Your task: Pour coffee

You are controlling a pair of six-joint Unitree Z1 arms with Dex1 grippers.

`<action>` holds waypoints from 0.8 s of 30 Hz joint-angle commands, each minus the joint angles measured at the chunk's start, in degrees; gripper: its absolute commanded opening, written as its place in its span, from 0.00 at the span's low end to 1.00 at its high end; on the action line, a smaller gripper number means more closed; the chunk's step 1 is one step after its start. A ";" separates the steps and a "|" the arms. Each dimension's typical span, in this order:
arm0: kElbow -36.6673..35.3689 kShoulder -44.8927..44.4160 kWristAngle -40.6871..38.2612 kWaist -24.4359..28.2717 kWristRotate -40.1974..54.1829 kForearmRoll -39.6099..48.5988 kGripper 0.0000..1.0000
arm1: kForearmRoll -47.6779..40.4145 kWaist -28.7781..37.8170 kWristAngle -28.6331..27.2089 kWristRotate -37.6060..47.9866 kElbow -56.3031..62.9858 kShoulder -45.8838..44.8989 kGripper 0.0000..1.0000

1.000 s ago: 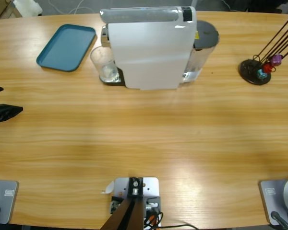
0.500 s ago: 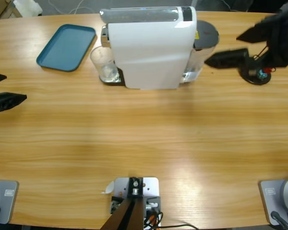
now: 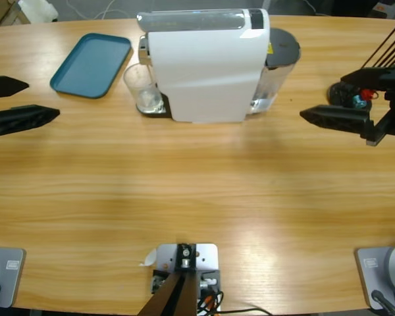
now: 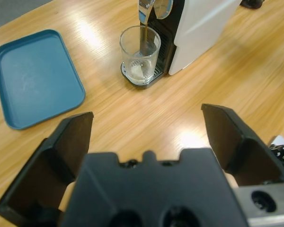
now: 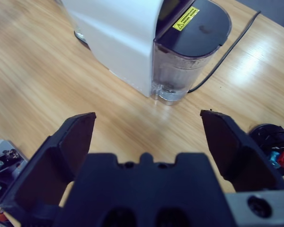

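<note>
Two grippers hang over the wooden table with jaws spread wide and nothing in them — the left gripper near the teal tray, the right gripper beside the capsule stand. No coffee falls from the white machine into the clear glass under its spout — the glass is empty.
</note>
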 commanded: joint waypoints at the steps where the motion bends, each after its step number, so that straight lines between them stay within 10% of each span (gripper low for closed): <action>1: -1.68 8.99 0.13 -1.02 7.05 -1.78 1.00 | -0.59 0.76 -1.13 -0.18 2.99 -3.35 1.00; 24: -2.04 9.80 0.15 -1.65 6.46 -0.18 1.00 | -1.65 2.26 -1.82 -0.18 5.40 -4.56 1.00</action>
